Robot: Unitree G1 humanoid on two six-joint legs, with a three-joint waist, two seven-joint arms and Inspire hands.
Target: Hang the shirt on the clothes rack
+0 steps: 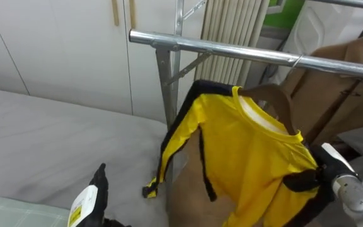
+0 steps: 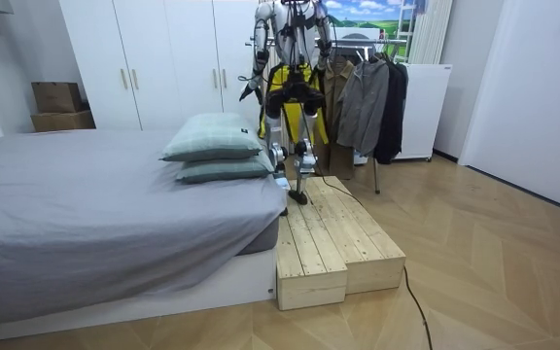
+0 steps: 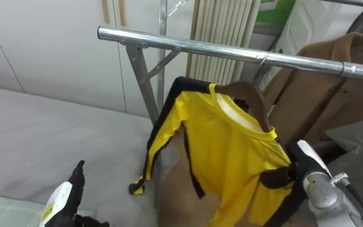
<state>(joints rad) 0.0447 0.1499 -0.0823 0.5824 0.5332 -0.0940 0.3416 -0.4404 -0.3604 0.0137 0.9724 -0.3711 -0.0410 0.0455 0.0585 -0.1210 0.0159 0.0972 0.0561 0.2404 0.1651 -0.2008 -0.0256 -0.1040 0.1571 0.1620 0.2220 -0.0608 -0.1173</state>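
One yellow black-striped shirt [image 1: 244,157] slants under the nearer of two silver metal rails [image 1: 232,49], its collar up toward it. The right hand [image 1: 333,171] grips its shoulder; the left hand [image 1: 96,189], below the rail, is loose, empty.

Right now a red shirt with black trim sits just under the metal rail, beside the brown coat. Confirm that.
Not quite. The shirt is yellow, not red, as the left eye view shows. The rest holds: it has black trim and sits just under the metal rail, beside the brown coat.
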